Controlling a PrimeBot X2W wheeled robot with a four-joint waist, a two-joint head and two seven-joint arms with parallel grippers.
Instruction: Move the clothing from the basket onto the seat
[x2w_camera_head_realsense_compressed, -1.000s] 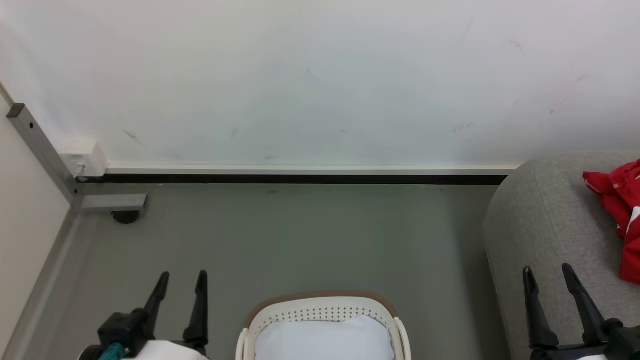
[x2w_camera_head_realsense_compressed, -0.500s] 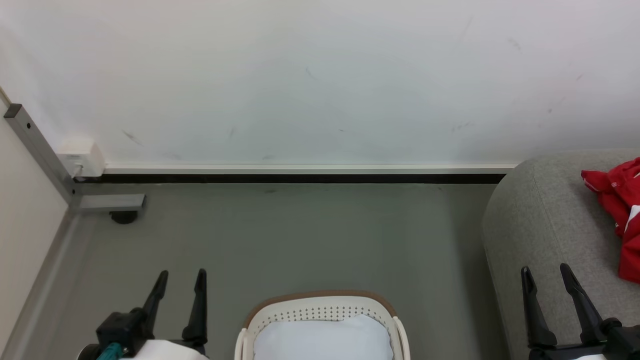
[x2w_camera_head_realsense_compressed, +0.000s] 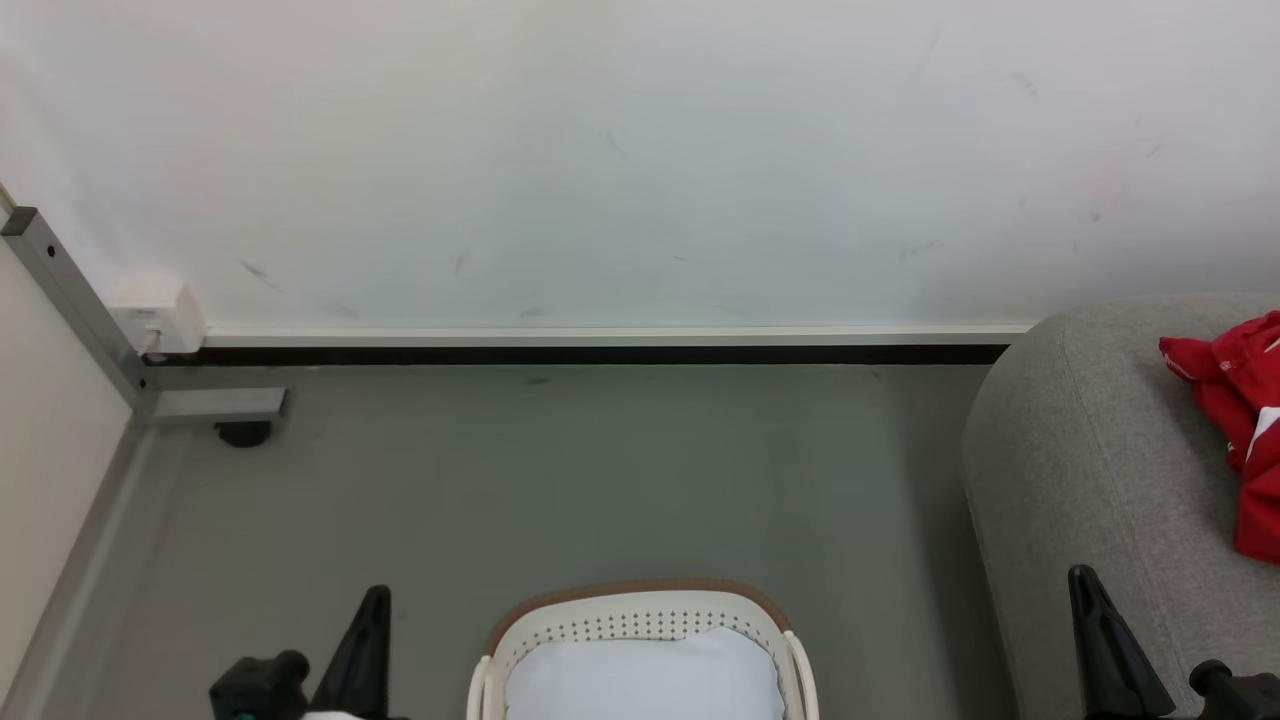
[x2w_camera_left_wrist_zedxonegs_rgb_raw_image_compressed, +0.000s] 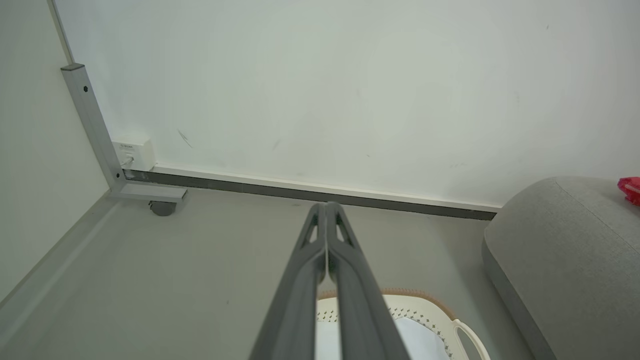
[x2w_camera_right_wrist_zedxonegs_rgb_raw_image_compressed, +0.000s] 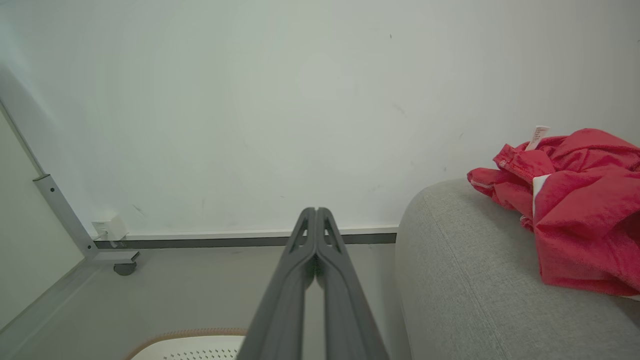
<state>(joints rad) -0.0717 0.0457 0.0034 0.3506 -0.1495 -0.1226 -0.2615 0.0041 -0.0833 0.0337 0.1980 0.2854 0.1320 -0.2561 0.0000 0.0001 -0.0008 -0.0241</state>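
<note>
Clothing (x2w_camera_right_wrist_zedxonegs_rgb_raw_image_compressed: 575, 210) heaped on seat (x2w_camera_right_wrist_zedxonegs_rgb_raw_image_compressed: 450, 280) just back from its rounded corner, basket (x2w_camera_head_realsense_compressed: 640, 607) showing pale pad (x2w_camera_head_realsense_compressed: 645, 680) (no red visible), left gripper (x2w_camera_left_wrist_zedxonegs_rgb_raw_image_compressed: 326, 206) and right gripper (x2w_camera_right_wrist_zedxonegs_rgb_raw_image_compressed: 316, 210) both clenched empty; transfer seemingly finished, next likely a final basket check.

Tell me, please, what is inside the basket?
A pale white pad lies inside the basket. Anything under the pad is covered, and the basket's near part is out of frame.

I get bright, even, diffuse light, no glare on the wall (x2w_camera_head_realsense_compressed: 600, 150), only a faint soft shadow on the floor (x2w_camera_head_realsense_compressed: 930, 470) beside the seat (x2w_camera_head_realsense_compressed: 1080, 450), while my wrist views tilt straight lines near their edges.
</note>
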